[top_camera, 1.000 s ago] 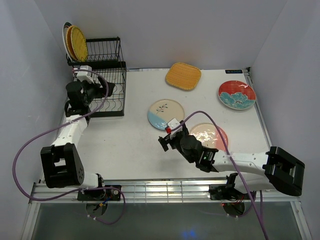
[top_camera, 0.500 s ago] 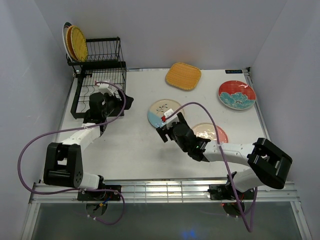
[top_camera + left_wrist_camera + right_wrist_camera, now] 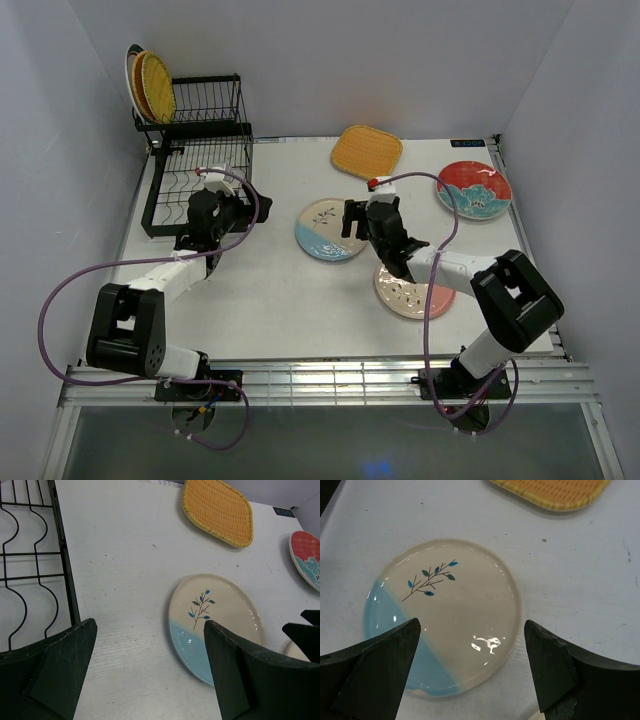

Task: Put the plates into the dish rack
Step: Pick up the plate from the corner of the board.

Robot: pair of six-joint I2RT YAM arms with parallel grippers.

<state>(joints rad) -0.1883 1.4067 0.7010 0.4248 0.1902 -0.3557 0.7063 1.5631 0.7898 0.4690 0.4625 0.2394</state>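
The cream-blue plate (image 3: 328, 231) lies flat mid-table between both grippers. My left gripper (image 3: 243, 212) hovers open to its left, just right of the black wire dish rack (image 3: 200, 165); in the left wrist view the left gripper (image 3: 150, 650) frames bare table and the cream-blue plate's (image 3: 215, 615) left edge. My right gripper (image 3: 352, 220) stands open at the plate's right rim; the right gripper (image 3: 472, 650) spans the cream-blue plate (image 3: 445, 610) from above, holding nothing. Woven orange-yellow plates (image 3: 152, 85) stand on the rack's upper tier.
A rounded-square woven plate (image 3: 367, 152) lies at the back, a red-teal plate (image 3: 473, 189) at the back right, a cream-pink plate (image 3: 412, 292) under the right forearm. The rack's lower wires (image 3: 30, 555) sit left of my left fingers.
My left arm swung away from the rack toward the cream-blue plate. My right gripper moved from in front of that plate to its right side, uncovering the cream-pink plate.
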